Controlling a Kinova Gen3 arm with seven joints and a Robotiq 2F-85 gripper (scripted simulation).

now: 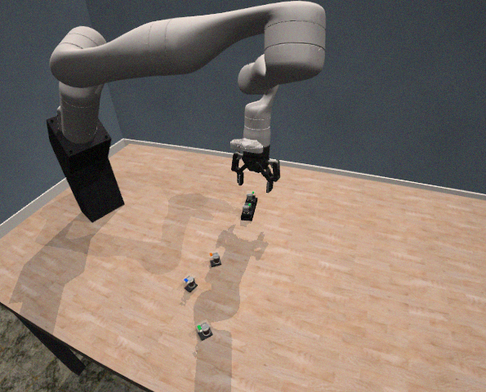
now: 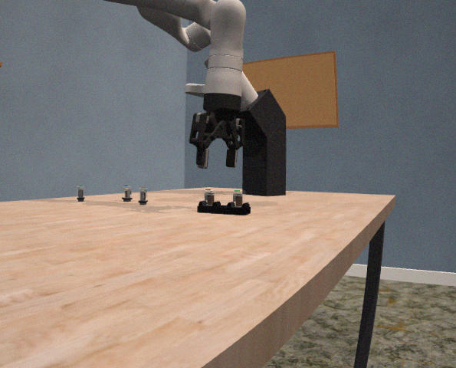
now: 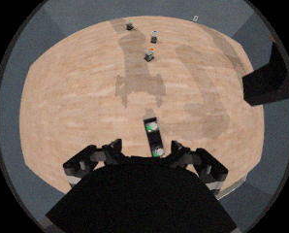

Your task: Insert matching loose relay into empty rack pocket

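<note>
The black rack [image 1: 247,218] [image 2: 224,210] [image 3: 154,139] holds two relays with green buttons, one [image 1: 247,208] [image 2: 208,198] [image 3: 153,126] in the end pocket nearer the loose relays, the other [image 1: 250,198] [image 2: 237,198] [image 3: 158,151] at the far end. The middle pocket is empty. The loose green-button relay [image 1: 204,331] [image 2: 80,193] [image 3: 129,25] stands upright, farthest from the rack. My gripper [image 1: 254,185] [image 2: 217,163] [image 3: 145,145] is open and empty, pointing down, well above the table near the rack.
A loose blue-button relay [image 1: 190,284] [image 2: 126,193] [image 3: 154,38] and an orange-button relay [image 1: 216,260] [image 2: 142,195] [image 3: 149,55] stand between the loose green one and the rack. The black arm pedestal [image 1: 92,185] [image 2: 264,158] [image 3: 268,87] stands on the table.
</note>
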